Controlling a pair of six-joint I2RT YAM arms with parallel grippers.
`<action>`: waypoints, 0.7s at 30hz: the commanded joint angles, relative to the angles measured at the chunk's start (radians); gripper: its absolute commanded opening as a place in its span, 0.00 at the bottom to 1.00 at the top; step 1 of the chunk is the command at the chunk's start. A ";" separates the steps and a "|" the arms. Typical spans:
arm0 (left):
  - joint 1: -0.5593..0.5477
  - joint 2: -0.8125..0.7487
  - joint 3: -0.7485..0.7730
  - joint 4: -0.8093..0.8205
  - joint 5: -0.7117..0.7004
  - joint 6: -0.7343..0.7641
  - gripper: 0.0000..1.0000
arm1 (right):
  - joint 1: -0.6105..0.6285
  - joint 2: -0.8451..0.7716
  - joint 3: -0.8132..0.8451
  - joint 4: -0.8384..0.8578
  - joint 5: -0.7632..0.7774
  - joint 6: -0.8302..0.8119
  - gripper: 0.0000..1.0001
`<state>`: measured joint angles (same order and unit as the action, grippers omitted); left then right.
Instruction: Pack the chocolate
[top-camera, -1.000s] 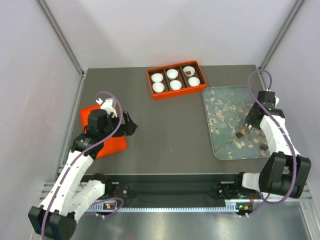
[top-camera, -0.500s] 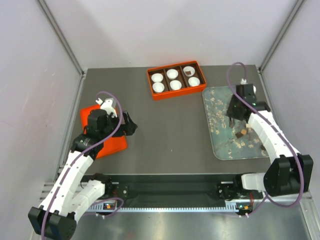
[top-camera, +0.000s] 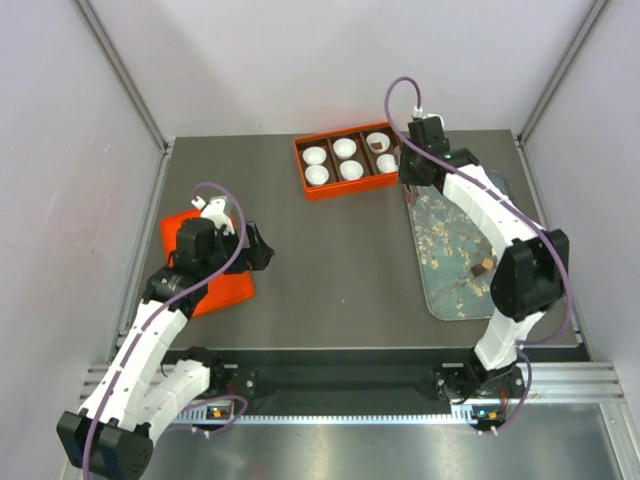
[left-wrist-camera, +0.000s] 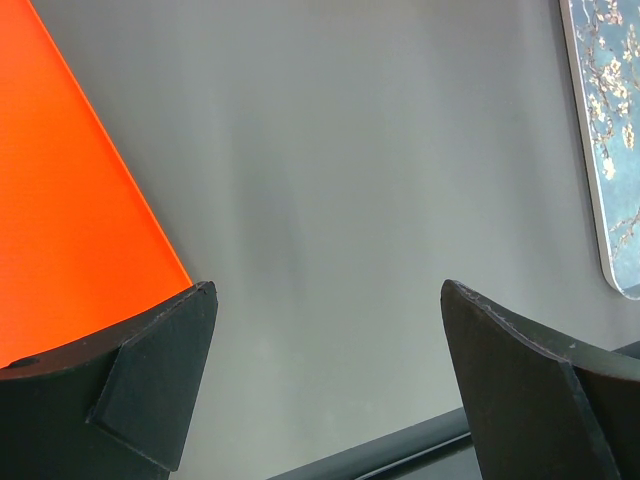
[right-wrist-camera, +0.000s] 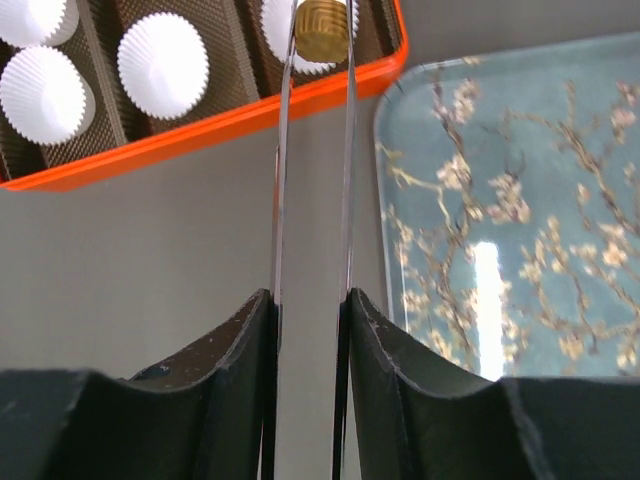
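A small golden-brown chocolate (right-wrist-camera: 321, 28) is pinched between the thin metal blades of my right gripper (right-wrist-camera: 317, 45), which is shut on it. In the top view the right gripper (top-camera: 404, 172) hangs at the right end of the orange box (top-camera: 352, 190). The held piece sits over the box's rightmost compartment, above a white paper cup (right-wrist-camera: 290, 40). Another chocolate (top-camera: 377, 146) lies in a cup in the box. One more (top-camera: 485, 266) lies on the grey-blue blossom tray (top-camera: 440, 215). My left gripper (top-camera: 262, 250) is open and holds nothing.
Several white fluted cups (right-wrist-camera: 162, 65) fill the box's other compartments. An orange lid (top-camera: 205, 262) lies flat under the left arm, and its edge (left-wrist-camera: 60, 200) shows in the left wrist view. The tray's rim (right-wrist-camera: 385, 200) runs close to the box.
My right arm has swung from the middle of the blossom tray up and left to the orange box with the chocolate in its blades. The left arm has not moved.
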<state>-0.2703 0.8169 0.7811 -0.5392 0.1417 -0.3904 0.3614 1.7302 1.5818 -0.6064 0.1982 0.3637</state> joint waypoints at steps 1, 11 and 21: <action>-0.003 0.005 -0.002 0.022 -0.004 0.010 0.98 | 0.014 0.075 0.118 0.078 0.029 -0.052 0.33; -0.003 0.013 -0.002 0.022 -0.005 0.010 0.98 | 0.019 0.206 0.213 0.134 0.032 -0.092 0.34; -0.003 0.016 0.000 0.021 -0.010 0.008 0.98 | 0.021 0.265 0.218 0.143 0.066 -0.115 0.34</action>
<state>-0.2703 0.8295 0.7811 -0.5396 0.1402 -0.3908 0.3702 1.9900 1.7378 -0.5167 0.2356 0.2680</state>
